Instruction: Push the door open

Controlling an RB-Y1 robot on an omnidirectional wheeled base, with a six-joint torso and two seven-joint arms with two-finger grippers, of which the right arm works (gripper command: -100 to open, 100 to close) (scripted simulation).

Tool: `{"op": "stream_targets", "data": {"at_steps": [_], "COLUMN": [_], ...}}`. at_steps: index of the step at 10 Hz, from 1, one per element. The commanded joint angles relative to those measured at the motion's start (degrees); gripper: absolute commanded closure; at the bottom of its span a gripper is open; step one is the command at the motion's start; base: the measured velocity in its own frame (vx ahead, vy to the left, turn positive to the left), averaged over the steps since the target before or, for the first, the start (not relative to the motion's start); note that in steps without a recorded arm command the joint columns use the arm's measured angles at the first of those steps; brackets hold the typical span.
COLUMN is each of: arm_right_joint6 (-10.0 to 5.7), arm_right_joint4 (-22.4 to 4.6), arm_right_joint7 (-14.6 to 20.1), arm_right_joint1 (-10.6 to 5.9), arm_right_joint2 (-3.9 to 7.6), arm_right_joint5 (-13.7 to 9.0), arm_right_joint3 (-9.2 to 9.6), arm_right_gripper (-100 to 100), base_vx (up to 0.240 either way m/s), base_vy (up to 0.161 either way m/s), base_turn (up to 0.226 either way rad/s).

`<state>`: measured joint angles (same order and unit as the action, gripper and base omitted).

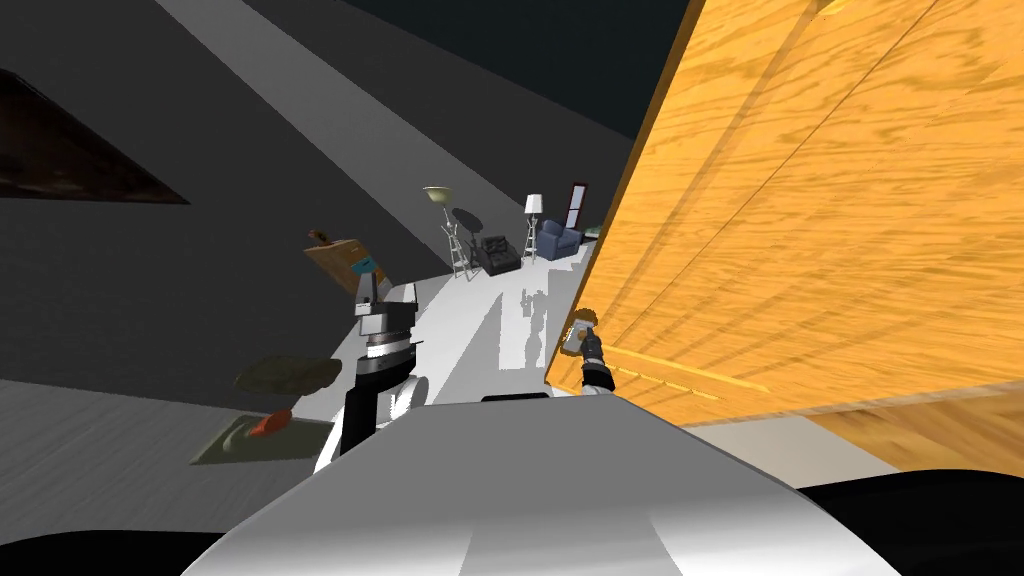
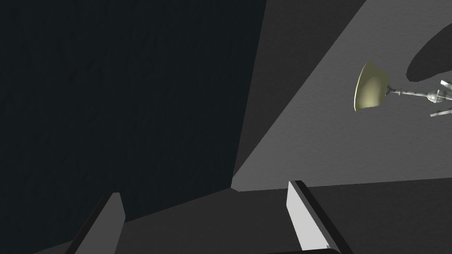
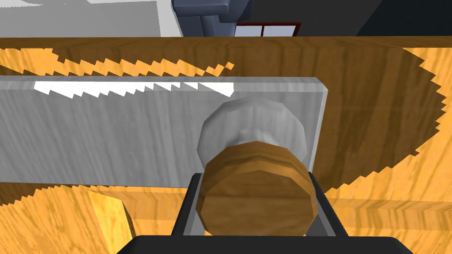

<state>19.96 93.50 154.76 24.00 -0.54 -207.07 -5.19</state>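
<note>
The door is an orange wood-grain slab swung partly open on my right. My right gripper is at its free edge, by the knob. In the right wrist view a round brown knob on a grey collar stands out from a grey metal plate on the door. My right gripper is shut on the knob, a finger pressing each side. My left gripper is raised to my left, away from the door, and stands open with nothing between its fingers.
Through the gap past the door's edge lies a white floor with two floor lamps, a dark chair and a blue armchair. A wooden cabinet and a low table stand to my left. Dark walls rise behind.
</note>
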Motion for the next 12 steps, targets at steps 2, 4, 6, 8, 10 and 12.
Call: {"op": "stream_targets", "data": {"at_steps": [2,4,6,8,10,12], "arm_right_joint6": [0.16,0.21,0.26,0.31,0.36,0.55], "arm_right_joint4": [0.5,0.5,0.6,0.6,0.7,0.5], "arm_right_joint7": [-0.4,-0.5,-0.5,-0.3,0.1,-0.5], "arm_right_joint1": [-0.01,0.08,0.17,0.27,0.35,0.66], "arm_right_joint2": [1.51,1.79,1.45,0.28,-1.24,0.92], "arm_right_joint5": [-0.7,-1.3,-1.8,-2.4,-2.9,-3.4], "arm_right_joint3": [-1.52,-2.56,-3.61,-4.80,-5.67,-6.89], "arm_right_gripper": [100,100,100,100,100,100], "base_vx": [0.199,0.186,0.204,0.208,0.174,0.108], "base_vy": [0.035,0.009,0.021,0.013,0.035,0.013], "base_turn": [-0.050,-0.045,-0.062,-0.072,-0.063,-0.055]}}
